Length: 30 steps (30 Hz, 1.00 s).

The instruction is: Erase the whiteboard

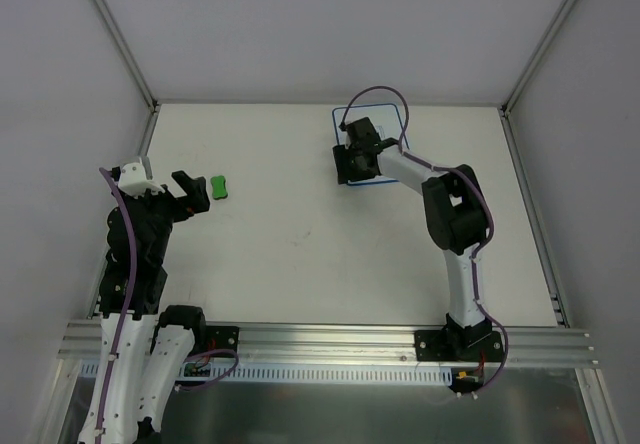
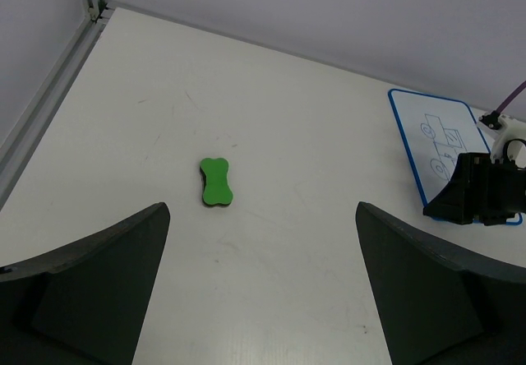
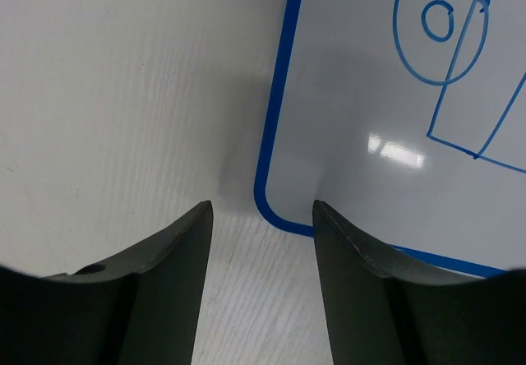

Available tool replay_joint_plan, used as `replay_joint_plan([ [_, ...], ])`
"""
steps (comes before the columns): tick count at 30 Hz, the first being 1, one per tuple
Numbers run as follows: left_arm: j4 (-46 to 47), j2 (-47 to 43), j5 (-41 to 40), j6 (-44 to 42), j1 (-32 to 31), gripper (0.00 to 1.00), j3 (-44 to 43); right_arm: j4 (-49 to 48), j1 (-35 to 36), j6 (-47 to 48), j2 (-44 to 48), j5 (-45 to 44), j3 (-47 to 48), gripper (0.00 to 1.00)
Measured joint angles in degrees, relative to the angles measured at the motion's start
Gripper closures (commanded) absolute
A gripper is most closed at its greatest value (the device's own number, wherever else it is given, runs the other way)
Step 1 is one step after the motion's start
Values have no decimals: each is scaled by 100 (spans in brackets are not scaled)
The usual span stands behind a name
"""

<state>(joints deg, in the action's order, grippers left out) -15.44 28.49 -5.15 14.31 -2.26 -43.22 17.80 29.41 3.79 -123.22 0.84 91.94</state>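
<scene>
A: Where is the whiteboard (image 2: 440, 147), and has any of it been wiped?

B: It lies flat on the worktop (image 1: 300, 254), at the far side, right of centre. Nothing looks wiped. The blue line drawings (image 3: 452, 145) — circles and a boxy shape — are crisp, with no smears that I can see. I'd judge the task barely begun.

A: And the hand nearest it?

B: The right hand (image 3: 261, 207) sits over a rounded corner on the board's near side. One finger is over bare worktop and the other over the white surface, with the blue border running between them. The fingers are apart with a clear gap and clamp nothing. Whether they touch the board I can't tell.

A: The eraser?

B: The green eraser (image 2: 216, 182) lies well apart from the board, over on the left. The left hand (image 2: 263, 209) is held high above the table, well away from it, fingers spread wide and empty.

A: So what's left?

B: By my reading, everything — grasp the eraser, carry it across, rub off every line.
</scene>
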Motion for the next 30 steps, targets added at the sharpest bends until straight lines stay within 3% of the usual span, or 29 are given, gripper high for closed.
replay_joint_plan([
  [10, 0, 0, 0, -17, 0, 1, 2, 481, 90, 7, -92, 354, 216, 62],
  [19, 0, 0, -4, -20, 0, 1, 7, 1241, 481, 149, -205, 1019, 492, 66],
  [30, 4, -7, -11, -20, 0, 1, 59, 2245, 2262, 302, 72, 2540, -120, 64],
])
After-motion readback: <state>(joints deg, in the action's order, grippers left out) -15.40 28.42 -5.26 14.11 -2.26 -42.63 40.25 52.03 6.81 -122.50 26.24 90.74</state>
